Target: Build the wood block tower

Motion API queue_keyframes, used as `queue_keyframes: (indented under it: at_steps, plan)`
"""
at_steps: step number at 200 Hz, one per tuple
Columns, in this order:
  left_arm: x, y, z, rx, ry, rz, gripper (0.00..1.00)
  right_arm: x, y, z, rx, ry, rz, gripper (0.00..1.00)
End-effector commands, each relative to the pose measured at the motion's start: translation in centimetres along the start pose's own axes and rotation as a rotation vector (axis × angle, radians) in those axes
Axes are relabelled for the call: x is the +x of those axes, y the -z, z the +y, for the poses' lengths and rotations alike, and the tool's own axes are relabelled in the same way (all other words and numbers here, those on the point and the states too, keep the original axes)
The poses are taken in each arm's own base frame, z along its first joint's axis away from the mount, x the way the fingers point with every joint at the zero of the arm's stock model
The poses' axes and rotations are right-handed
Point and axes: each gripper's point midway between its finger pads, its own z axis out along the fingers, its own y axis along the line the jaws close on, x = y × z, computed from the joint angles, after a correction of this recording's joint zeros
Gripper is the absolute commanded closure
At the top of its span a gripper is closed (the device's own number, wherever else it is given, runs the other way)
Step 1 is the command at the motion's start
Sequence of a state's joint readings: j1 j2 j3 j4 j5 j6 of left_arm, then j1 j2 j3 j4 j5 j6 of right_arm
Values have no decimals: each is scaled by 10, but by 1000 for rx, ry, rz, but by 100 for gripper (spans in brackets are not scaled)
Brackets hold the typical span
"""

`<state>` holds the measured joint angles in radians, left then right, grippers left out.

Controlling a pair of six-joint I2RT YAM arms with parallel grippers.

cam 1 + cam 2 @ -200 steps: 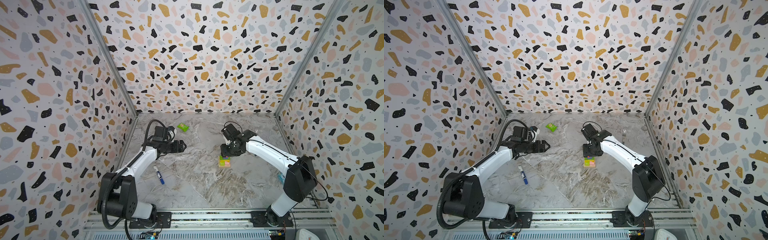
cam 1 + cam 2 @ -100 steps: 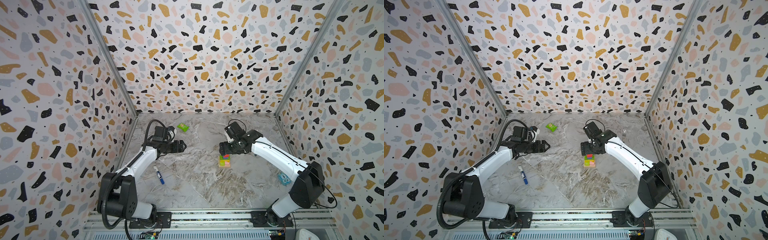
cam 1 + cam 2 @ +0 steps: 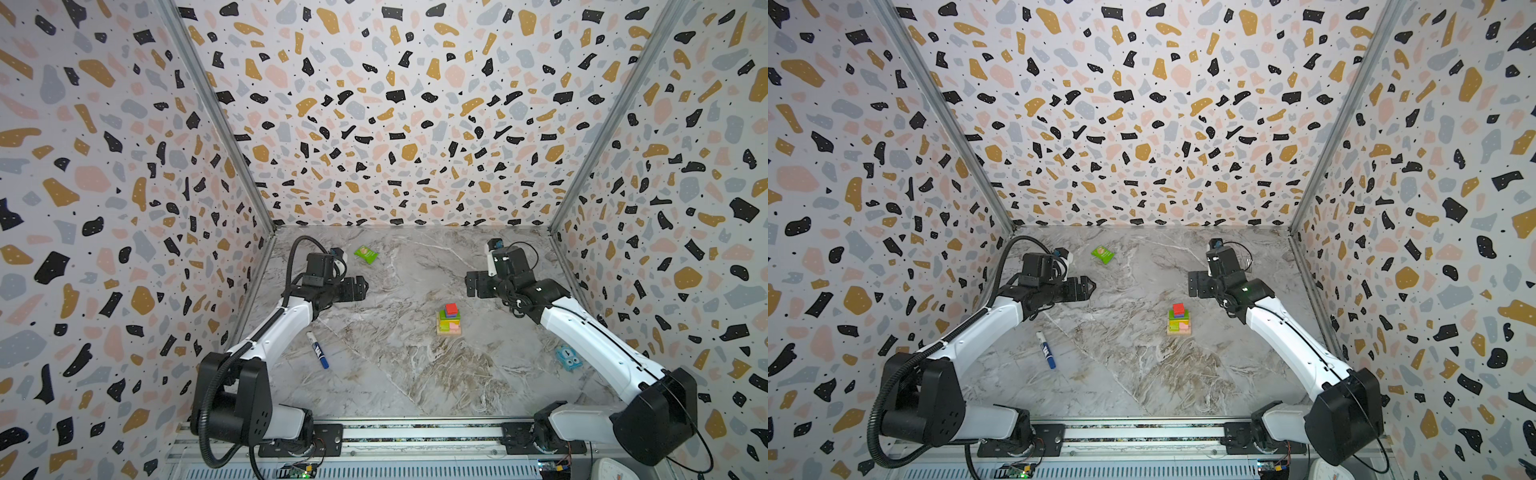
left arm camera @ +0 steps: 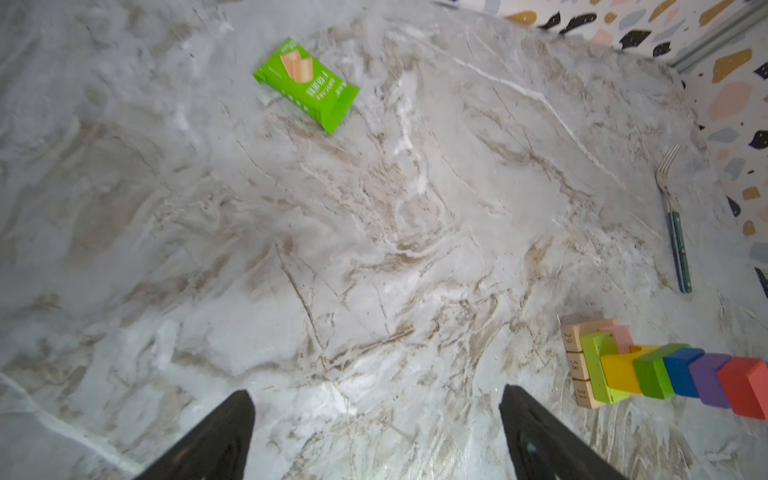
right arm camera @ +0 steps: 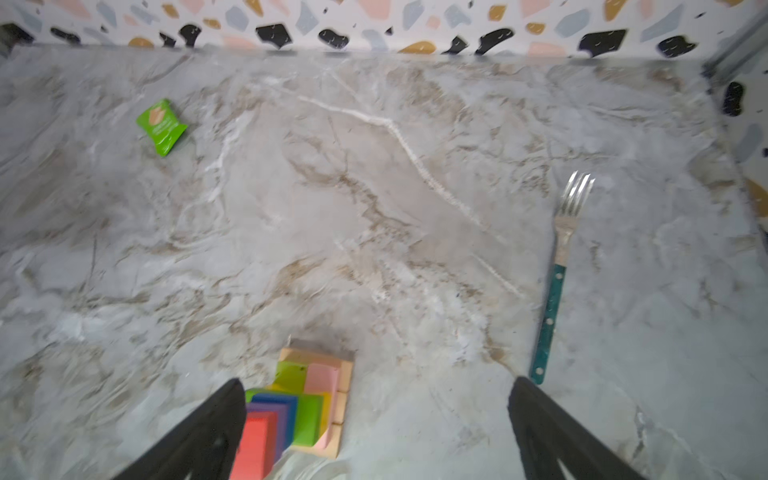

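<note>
The tower point(image 3: 448, 321) point(image 3: 1179, 321) stands on the marble table right of centre: tan bars at the base, pink and lime above, then yellow, green, blue and purple blocks, with a red cube point(image 3: 451, 308) point(image 3: 1178, 308) on top. My right gripper point(image 3: 470, 284) point(image 3: 1192, 284) hangs open and empty behind and right of the tower, clear of it. In the right wrist view the tower point(image 5: 309, 395) sits beside one finger of the right gripper point(image 5: 376, 386). My left gripper point(image 3: 365, 286) point(image 3: 1091, 286) point(image 4: 376, 399) is open and empty over bare table at the left, far from the tower point(image 4: 615, 365).
A green packet point(image 3: 365, 253) point(image 3: 1102, 254) lies at the back left. A blue-capped marker point(image 3: 318, 350) point(image 3: 1046, 350) lies by the left arm. A fork with a teal handle point(image 4: 675, 224) point(image 5: 561, 266) lies near the right wall. A light-blue toy point(image 3: 568, 358) sits beside the right arm.
My right gripper has opened wide and drawn back from the tower's top, up and toward the right; the red cube now stands uncovered. The left gripper has opened slightly and stayed in place.
</note>
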<state>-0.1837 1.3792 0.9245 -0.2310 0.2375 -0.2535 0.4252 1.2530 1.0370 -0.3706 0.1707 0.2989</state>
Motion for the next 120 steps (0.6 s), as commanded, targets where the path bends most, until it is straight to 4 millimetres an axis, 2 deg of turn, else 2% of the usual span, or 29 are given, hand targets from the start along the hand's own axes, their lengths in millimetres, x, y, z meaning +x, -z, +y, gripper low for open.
queue_keyframes:
  at_steps: [1,20,36,61,77,91,104,120]
  plan:
    - [-24,4,11,-45,-3,-127,6,-38,14,-23,28,-5,-221,0]
    - [-31,3,19,-71,-10,-169,6,-36,17,-45,75,5,-306,0]
    - [-40,8,25,-111,-34,-234,5,-25,16,-62,128,21,-363,0]
    - [-57,19,41,-212,-81,-364,3,-11,16,-77,194,53,-449,0]
    - [-60,23,49,-265,-139,-440,2,-2,15,-88,251,38,-496,0]
    - [-55,23,52,-276,-177,-473,0,8,10,-94,274,23,-527,0]
    - [-48,23,63,-330,-189,-484,0,17,7,-103,314,-8,-541,0]
    - [-37,34,79,-421,-205,-539,0,28,8,-108,334,-28,-580,0]
